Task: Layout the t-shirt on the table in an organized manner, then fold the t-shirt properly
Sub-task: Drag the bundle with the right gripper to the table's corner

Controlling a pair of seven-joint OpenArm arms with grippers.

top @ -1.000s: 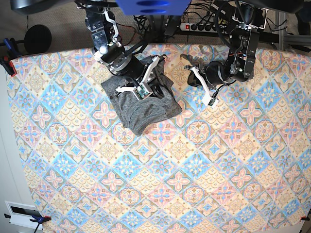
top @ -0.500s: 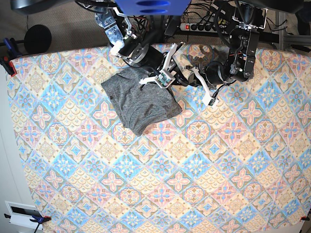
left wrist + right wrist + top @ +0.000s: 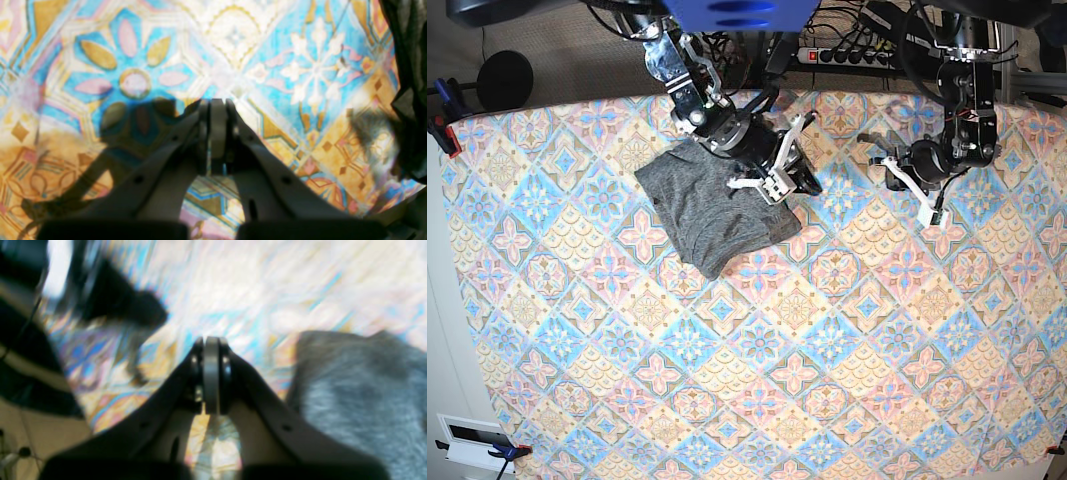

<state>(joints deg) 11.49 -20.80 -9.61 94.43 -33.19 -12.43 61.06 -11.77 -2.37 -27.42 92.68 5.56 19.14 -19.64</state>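
The patterned tabletop [image 3: 757, 380] carries the t-shirt [image 3: 712, 210], folded into a compact grey bundle near its far edge. The right gripper [image 3: 789, 168] is clenched on nothing, at the bundle's far right edge. The left gripper [image 3: 909, 188], also clenched empty, hovers over bare cloth, well apart.

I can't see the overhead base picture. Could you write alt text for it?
A heather dark-grey knit t-shirt, folded into a compact bundle, lies near the far edge of a table covered in blue, pink and cream diamond tiles. The right gripper hovers at the bundle's edge, jaws closed and empty; the left gripper, also closed, hangs apart over bare cloth.
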